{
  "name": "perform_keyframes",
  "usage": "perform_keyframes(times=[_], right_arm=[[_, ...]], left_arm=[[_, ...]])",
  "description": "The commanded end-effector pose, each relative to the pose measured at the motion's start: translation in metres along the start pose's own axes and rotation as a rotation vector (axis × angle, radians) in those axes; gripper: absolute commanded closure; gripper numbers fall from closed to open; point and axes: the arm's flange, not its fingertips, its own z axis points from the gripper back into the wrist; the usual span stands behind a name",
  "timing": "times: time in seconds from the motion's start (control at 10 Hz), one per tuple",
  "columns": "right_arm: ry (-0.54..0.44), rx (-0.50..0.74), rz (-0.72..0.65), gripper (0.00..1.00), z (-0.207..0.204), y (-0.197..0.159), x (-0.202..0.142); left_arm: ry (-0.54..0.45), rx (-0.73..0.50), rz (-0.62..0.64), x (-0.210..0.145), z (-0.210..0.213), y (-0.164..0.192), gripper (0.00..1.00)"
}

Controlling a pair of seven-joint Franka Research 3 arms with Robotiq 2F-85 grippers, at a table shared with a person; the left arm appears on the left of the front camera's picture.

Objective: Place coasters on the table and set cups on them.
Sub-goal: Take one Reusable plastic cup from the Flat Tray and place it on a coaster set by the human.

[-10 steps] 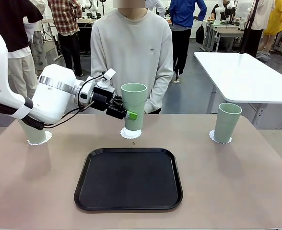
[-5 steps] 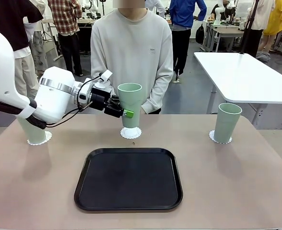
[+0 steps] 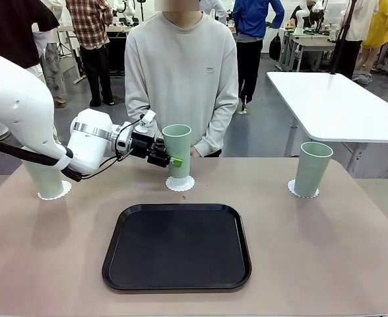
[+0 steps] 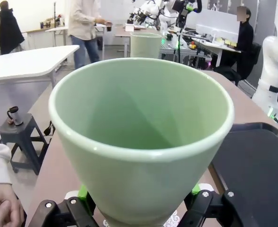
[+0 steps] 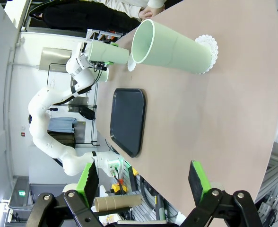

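- No readable text, label, brand, number or sign anywhere.
- A small mark on the person's sweatshirt (image 3: 209, 69) is too tiny to read.

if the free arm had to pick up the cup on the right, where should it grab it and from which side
Grip the right cup around its upper-middle wall, coming in level from the robot's side. It stands upright on its coaster, tapering toward the base, so a side pinch likely holds better than one from above on the open rim. The right end effector is open, with nothing close around the cup.

Bright even light, soft shadows, sharp
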Motion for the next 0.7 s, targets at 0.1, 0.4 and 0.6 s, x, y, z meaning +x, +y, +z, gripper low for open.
perform_keyframes(times=[0.1,0.4,0.6], right_arm=[[0.017,-0.005,-0.004,0.0,0.001,0.0,0.0],[0.017,-0.005,-0.004,0.0,0.001,0.0,0.0],[0.017,-0.005,-0.004,0.0,0.001,0.0,0.0]], left_arm=[[0.028,-0.041,-0.041,0.011,-0.009,0.0,0.15],[0.048,-0.046,-0.033,0.011,-0.008,-0.008,0.15],[0.055,-0.049,-0.034,0.009,-0.007,-0.012,0.15]])
